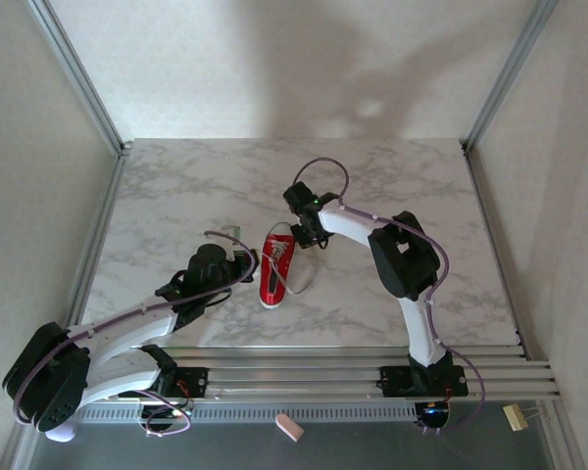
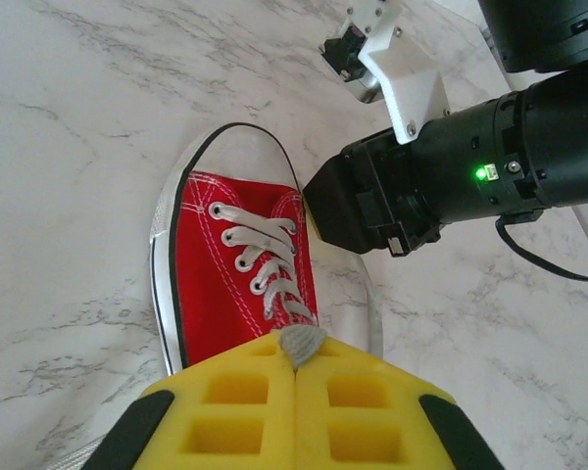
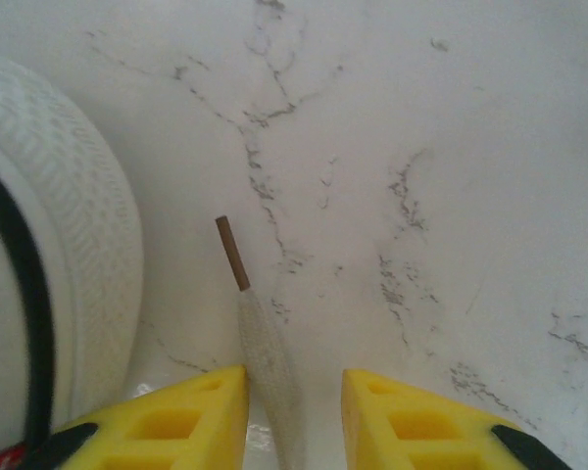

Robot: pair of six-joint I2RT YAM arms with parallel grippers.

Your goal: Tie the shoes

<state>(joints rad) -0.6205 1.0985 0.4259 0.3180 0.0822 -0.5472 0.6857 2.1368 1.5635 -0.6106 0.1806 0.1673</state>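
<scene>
Marble-patterned bench (image 1: 392, 186) inside a white-walled enclosure.
Item: one red sneaker (image 1: 276, 269), mid-bench between the two arms, laces threaded through the eyelets.
Left claw (image 2: 296, 364): closed, pinching a lace strand (image 2: 300, 342) at the ankle end of the lacing.
Right claw (image 3: 294, 382): parted, astride a loose lace end (image 3: 260, 343) lying on the bench beside the white sole, not clamped.
Status: no knot or bow visible. Judged early, with crossing, looping and tightening all outstanding.

My left gripper (image 2: 296, 387) sits to the left of the sneaker (image 2: 230, 294), a lace (image 2: 300, 341) pinched in it. A lace end (image 3: 260, 343) lies between my right gripper (image 3: 294, 411) tips, sneaker to its left.
</scene>
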